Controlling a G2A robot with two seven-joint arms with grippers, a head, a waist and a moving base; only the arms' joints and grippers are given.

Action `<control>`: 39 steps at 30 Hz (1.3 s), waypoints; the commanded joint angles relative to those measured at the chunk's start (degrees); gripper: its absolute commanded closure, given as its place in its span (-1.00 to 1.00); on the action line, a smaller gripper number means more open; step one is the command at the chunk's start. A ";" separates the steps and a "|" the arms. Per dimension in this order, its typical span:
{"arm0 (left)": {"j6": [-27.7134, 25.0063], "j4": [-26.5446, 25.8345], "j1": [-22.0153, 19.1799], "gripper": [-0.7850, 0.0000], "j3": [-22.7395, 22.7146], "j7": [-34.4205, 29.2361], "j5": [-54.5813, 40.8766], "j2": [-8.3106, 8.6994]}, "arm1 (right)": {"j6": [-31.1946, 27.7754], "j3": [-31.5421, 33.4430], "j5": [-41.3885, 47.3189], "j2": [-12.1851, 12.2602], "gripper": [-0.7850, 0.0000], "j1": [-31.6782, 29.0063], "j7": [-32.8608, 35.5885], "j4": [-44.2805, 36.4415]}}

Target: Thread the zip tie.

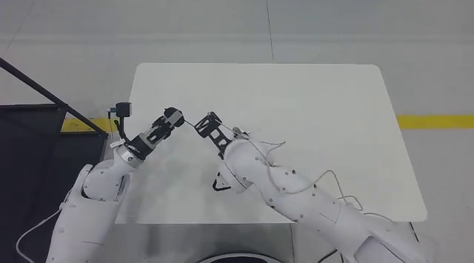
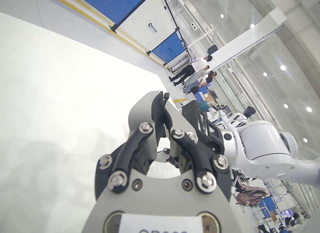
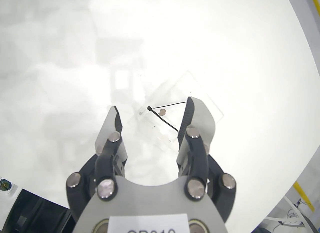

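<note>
Zip tie point(image 3: 163, 119) V-bent, legs reaching the spread right pincer point(image 3: 152, 104); left pincer point(image 2: 163, 96) together.

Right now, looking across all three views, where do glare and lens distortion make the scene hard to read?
Right wrist view: glare washes the table nearly blank, so the clear sheet barely shows, though the black zip tie stands out; the table's edge bows. Left wrist view: ceiling lights flare, and the table's edge bends. Top view: even light, table edges straight.
</note>
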 commanded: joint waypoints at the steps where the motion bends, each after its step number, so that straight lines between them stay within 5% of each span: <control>1: 0.00 0.00 0.00 1.00 0.00 0.00 0.00 0.00 | -0.09 -0.03 -0.02 -0.55 0.01 0.30 0.37 0.85; 20: 0.00 0.00 0.00 1.00 0.00 0.00 0.00 0.00 | -2.91 2.48 -0.23 -4.41 0.26 1.37 2.49 7.87; 23: 0.00 0.00 0.00 1.00 0.00 0.00 0.00 0.00 | -3.17 2.75 -0.50 -4.97 0.64 1.51 2.54 8.82; 30: 0.00 0.00 0.00 1.00 0.00 0.00 0.00 0.00 | -3.90 3.79 -1.35 -5.87 0.80 1.07 2.29 9.99; 39: 0.00 0.00 0.00 1.00 0.00 0.00 0.00 0.00 | -3.82 5.10 -4.75 -6.47 0.80 -0.48 2.94 8.96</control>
